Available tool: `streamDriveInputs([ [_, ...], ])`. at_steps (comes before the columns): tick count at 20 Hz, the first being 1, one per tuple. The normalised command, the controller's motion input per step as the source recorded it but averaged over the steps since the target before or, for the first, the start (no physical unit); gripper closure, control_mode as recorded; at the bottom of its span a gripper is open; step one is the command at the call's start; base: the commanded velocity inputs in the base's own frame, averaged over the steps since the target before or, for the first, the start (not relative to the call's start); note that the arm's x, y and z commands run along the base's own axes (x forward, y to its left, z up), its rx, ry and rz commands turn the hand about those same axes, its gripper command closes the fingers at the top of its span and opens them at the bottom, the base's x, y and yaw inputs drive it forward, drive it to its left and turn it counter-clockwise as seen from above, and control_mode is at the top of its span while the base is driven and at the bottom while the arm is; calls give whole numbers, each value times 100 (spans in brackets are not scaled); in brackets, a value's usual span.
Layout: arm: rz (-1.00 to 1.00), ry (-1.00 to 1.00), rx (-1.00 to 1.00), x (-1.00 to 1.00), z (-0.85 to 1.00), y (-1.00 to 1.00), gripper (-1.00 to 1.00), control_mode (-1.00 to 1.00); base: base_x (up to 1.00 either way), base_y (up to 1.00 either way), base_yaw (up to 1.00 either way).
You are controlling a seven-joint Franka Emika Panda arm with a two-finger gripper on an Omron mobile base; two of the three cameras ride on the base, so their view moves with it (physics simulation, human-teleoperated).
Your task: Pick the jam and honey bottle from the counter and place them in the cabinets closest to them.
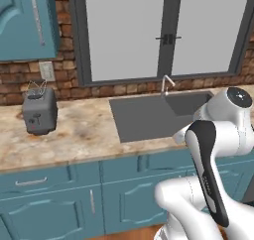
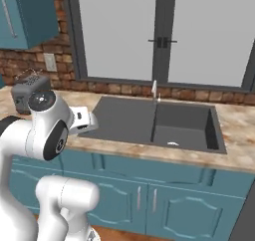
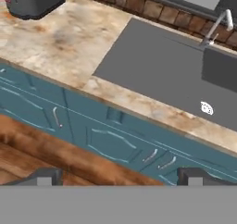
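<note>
The hand [image 3: 119, 176] hangs with its fingers spread wide and empty, over the front edge of the desk [image 1: 74, 135] and the teal doors below it. A grey toaster [image 1: 39, 112] stands at the desk's left, a dark sink [image 2: 149, 120] with its tap [image 2: 154, 89] in the middle. A teal wall cabinet [image 1: 25, 21] hangs above the toaster. I cannot tell where the jam or honey bottle is.
</note>
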Motion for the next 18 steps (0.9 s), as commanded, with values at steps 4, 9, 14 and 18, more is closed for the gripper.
streamDriveInputs([
  [4, 0, 0, 0, 0, 0, 0, -100, 100, -16, 100, 0],
  [9, 0, 0, 0, 0, 0, 0, -100, 100, -16, 100, 0],
  [14, 0, 0, 0, 0, 0, 0, -100, 100, -17, 100, 0],
  [18, 0, 0, 0, 0, 0, 0, -100, 100, -21, 100, 0],
])
